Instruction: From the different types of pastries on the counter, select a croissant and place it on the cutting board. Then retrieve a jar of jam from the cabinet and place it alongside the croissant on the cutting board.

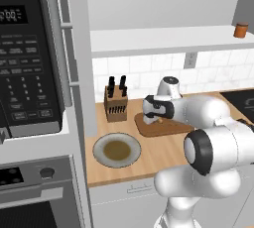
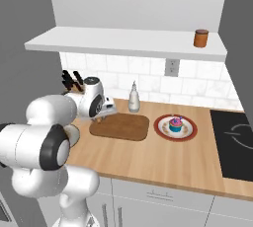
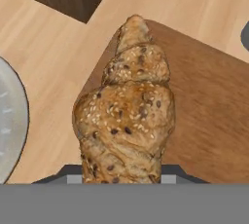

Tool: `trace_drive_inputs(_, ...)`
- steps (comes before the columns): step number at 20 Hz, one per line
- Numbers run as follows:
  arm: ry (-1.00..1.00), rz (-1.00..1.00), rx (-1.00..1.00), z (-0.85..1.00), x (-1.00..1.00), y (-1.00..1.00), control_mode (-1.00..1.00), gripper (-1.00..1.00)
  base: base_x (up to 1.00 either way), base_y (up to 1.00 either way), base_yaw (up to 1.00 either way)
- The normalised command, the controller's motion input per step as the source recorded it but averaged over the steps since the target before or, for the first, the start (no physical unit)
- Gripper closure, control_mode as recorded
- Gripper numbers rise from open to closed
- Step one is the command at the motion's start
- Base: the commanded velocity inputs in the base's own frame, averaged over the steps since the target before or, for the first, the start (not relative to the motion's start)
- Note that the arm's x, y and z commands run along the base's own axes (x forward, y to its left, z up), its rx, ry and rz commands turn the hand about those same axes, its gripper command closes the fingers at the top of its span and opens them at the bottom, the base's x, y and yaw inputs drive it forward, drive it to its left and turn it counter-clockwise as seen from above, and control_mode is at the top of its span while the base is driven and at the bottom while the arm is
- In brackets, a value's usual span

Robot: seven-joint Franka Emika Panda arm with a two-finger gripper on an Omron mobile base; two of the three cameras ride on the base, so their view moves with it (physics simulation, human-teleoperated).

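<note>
Left base view: I had the gripper low over the near-left end of the cutting board on the counter, with a bit of the croissant showing orange-brown under the hand. The knife block stood just left of the board, the grey-rimmed plate in front of it, and the jar of jam sat on the white base board of the cabinet, far right. Right base view: the gripper hung at the board's left edge; the pale bottle stood behind the board and a red plate with a cupcake just right of it; the jar was on the shelf above. Hand view: the croissant, seeded and ridged, ran up between the fingers, jaws closed on it, its tip over the board's corner; whether it touched the board I couldn't tell.
</note>
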Motion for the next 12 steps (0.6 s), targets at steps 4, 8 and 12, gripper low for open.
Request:
trace_drive_inputs(4,0.02,-0.01,0.00,0.00,0.71,-0.22,-1.00,1.00,0.00,0.00,0.00)
trace_drive_inputs(8,0.00,0.00,0.00,0.00,0.00,0.00,-1.00,1.00,0.00,0.00,0.00)
trace_drive_inputs(12,-0.01,0.00,0.00,-0.34,0.00,0.00,-1.00,1.00,0.00,0.00,0.00)
